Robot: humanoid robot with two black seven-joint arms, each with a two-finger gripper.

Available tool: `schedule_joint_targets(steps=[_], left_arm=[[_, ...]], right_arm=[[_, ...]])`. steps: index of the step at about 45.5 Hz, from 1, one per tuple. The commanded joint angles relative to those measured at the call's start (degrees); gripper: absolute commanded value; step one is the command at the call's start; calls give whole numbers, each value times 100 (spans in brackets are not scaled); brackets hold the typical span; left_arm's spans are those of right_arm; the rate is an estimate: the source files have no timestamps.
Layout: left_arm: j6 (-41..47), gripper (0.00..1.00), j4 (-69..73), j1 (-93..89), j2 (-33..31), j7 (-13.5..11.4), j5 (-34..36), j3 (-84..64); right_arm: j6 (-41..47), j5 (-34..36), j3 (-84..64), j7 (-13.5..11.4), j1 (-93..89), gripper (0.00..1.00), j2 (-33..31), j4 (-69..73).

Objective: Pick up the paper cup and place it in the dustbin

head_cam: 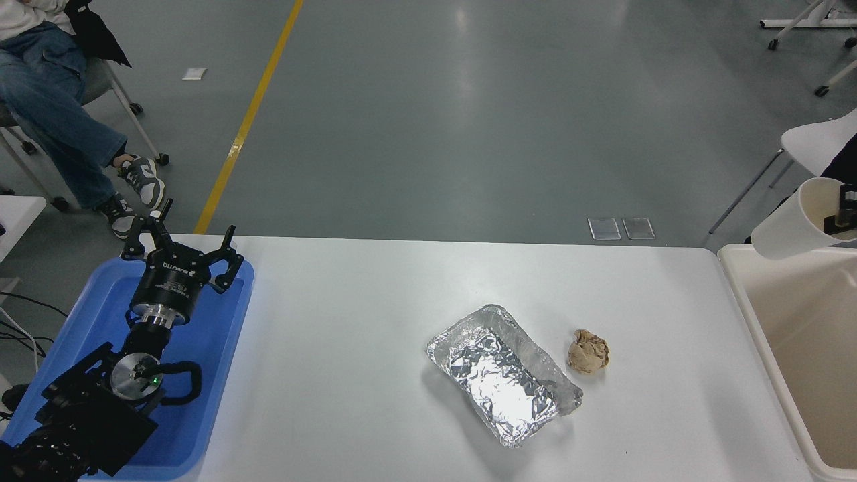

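left arm: parked at near left over the blue tray (221, 335); left gripper (181, 251) has its fingers spread, holding nothing.
foil tray (502, 375): mid-table, crinkled, not part of this job.
paper ball (588, 351): just right of the foil tray, apart from it. Leave it alone.
paper cup (790, 224): off the table, up in the air at the far right edge, tipped on its side with the mouth facing right. It sits over the far-left corner of the dustbin (740, 288), roughly above the rim.
right gripper (845, 213): mostly cut off by the frame edge; one finger shows inside the cup mouth, looks clamped on the cup wall.
step: carry-over, drop pending.
advice: I'd shift the cup further right and nearer, so it hangs over the bin's open middle, not the rim, then lower a bit before letting go. A light cup on its side may bounce off the rim back onto the table.
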Motion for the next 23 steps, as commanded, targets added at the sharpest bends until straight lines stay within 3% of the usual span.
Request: schedule_joint_targets(steps=[1,16,23], left_arm=[[0,100,8,0,0,0,0,0],[0,100,0,0,0,0,0,0],[0,100,0,0,9,0,0,0]], right_arm=[[-105,486,-71,3,-788,0,441,-1567],[-1229,1506,-80,-15,-2475,0,1083,-3431],[-2073,2218,-80,-173,-3433,0,1487,-4011]])
